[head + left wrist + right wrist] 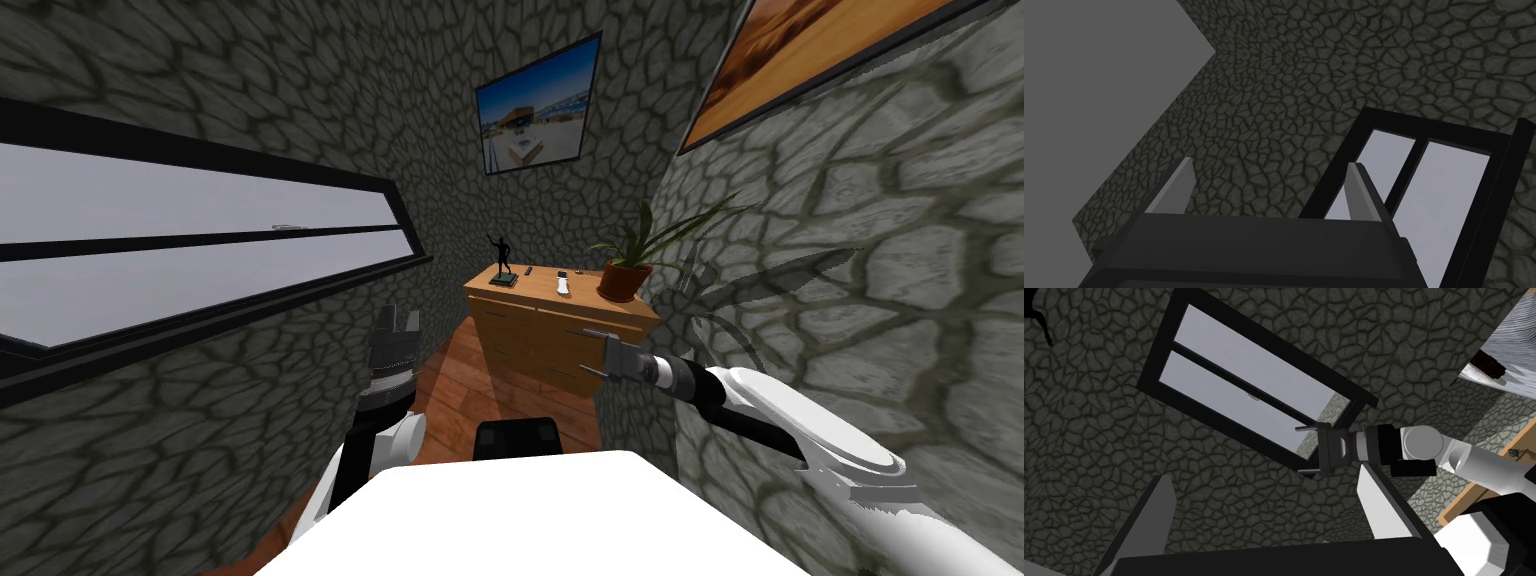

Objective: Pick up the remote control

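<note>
A slim white remote control (563,286) lies on top of a wooden dresser (545,335) at the far end of a narrow room, between a small black figurine (503,262) and a potted plant (625,270). Two small dark items lie near it; what they are I cannot tell. My right gripper (587,354) (1264,498) hangs open in front of the dresser's drawers, well below and short of the remote, its fingers turned sideways toward the window wall. My left gripper (397,318) (1269,190) (1298,450) is raised by the window wall, open and empty.
Stone walls close in on both sides. A long black-framed window (200,250) runs along the left wall. Wooden floor (470,380) leads to the dresser. A framed picture (535,105) hangs above the dresser and another (810,50) on the right wall.
</note>
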Controlling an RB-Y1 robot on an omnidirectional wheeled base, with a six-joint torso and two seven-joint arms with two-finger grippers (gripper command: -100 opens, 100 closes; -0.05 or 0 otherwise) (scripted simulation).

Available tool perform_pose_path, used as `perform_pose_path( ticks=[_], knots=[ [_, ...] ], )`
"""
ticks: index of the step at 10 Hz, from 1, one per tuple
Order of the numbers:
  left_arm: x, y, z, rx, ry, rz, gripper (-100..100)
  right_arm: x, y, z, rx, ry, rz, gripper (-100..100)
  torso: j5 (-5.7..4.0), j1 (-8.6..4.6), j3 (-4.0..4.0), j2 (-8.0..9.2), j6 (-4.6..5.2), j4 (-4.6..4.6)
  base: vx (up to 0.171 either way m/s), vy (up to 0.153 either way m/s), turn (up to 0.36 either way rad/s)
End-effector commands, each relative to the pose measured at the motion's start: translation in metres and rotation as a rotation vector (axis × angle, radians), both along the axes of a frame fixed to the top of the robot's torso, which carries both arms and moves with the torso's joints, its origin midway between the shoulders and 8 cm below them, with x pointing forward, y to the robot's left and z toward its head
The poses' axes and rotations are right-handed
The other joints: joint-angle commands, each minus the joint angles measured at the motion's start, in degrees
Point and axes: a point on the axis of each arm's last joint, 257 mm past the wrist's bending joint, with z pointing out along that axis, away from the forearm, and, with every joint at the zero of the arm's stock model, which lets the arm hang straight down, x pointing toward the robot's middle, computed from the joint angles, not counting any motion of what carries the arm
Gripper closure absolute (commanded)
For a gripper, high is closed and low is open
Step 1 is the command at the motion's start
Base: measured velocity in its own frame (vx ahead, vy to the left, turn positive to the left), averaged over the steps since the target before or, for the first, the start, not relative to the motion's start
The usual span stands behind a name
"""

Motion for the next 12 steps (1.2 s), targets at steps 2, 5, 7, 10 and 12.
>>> perform_pose_path(
  ticks=[2, 5, 7, 10, 12],
  knots=[
    [0.000, 0.000, 0.000, 0.000, 0.000, 0.000, 0, -0.002, -0.025, -0.022, -0.179, -0.015, 0.039, -100, -0.01, -0.03, -0.02, -0.04, 0.04, -0.01, -0.062, 0.049, 0.148],
    [0.000, 0.000, 0.000, 0.000, 0.000, 0.000, 0, -0.004, -0.048, -0.042, -0.340, -0.016, 0.065, -100, -0.01, -0.05, -0.03, -0.06, 0.01, -0.01, -0.050, 0.037, 0.119],
    [0.000, 0.000, 0.000, 0.000, 0.000, 0.000, 0, -0.005, -0.069, -0.052, -0.450, -0.019, 0.087, -100, -0.04, -0.15, -0.09, -0.17, 0.06, -0.03, -0.022, 0.021, 0.096],
    [0.000, 0.000, 0.000, 0.000, 0.000, 0.000, 0, -0.006, -0.097, -0.065, -0.588, -0.015, 0.108, -100, -0.01, -0.04, -0.10, -0.17, 0.02, -0.04, -0.025, 0.040, 0.136],
    [0.000, 0.000, 0.000, 0.000, 0.000, 0.000, 0, -0.008, -0.123, -0.072, -0.700, -0.009, 0.127, -100, -0.01, -0.07, -0.12, -0.21, 0.01, -0.05, -0.012, 0.030, 0.164]
  ],
)
